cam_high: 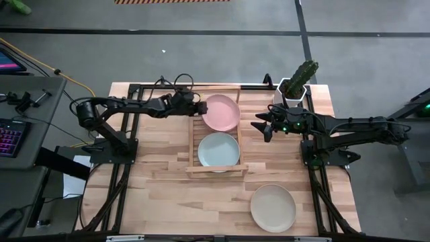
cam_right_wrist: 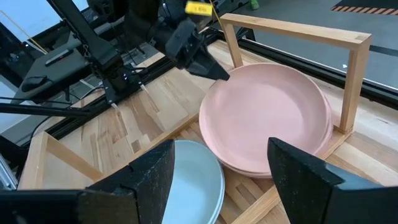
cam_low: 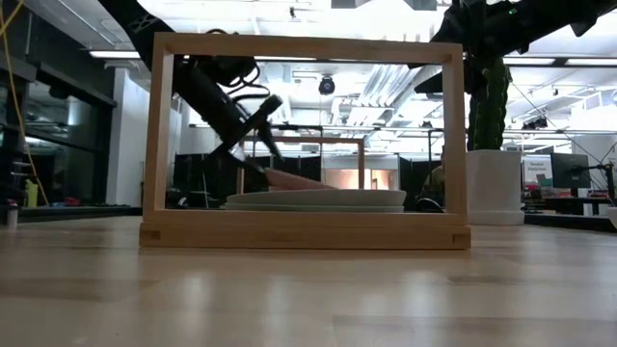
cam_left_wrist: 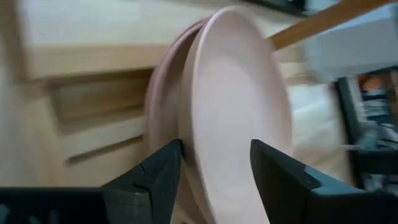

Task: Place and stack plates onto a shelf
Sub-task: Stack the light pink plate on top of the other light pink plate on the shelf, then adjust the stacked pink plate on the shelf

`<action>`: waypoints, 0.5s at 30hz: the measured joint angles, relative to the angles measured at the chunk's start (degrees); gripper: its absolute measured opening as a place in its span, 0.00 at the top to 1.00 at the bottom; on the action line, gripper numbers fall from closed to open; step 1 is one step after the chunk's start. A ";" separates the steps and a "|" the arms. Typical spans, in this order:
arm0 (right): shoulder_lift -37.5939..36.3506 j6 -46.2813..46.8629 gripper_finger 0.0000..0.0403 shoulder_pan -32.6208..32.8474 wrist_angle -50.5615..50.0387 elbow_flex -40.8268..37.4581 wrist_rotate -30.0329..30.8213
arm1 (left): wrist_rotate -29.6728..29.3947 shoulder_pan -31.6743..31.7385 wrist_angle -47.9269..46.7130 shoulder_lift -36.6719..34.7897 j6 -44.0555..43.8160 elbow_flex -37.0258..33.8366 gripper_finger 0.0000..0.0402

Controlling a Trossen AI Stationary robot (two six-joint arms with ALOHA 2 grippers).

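My left gripper (cam_high: 202, 107) is part open around the rim of the top pink plate (cam_high: 222, 112), tilted on the pink stack at the far end of the shelf (cam_high: 192, 149). A pale blue-green plate (cam_high: 218, 149) lies at the shelf's near end. My right gripper (cam_high: 259, 126) hovers with fingers spread just off the shelf's right rail. A cream plate (cam_high: 273, 207) sits near the table's (cam_high: 168, 195) near-right corner.

Matte plates (cam_right_wrist: 267, 118), light-wood shelf (cam_right_wrist: 351, 81)
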 joint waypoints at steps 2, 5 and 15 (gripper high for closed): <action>0.00 -0.09 0.41 0.00 0.00 0.00 0.00 | 0.51 0.18 1.52 -0.07 0.71 0.04 0.54; 0.00 -0.11 0.41 0.01 0.00 0.00 0.00 | 0.57 0.69 0.44 -0.07 0.71 0.02 0.55; 0.00 0.15 0.41 0.00 0.05 0.00 0.00 | 1.85 2.00 -4.84 -1.32 4.75 0.02 0.55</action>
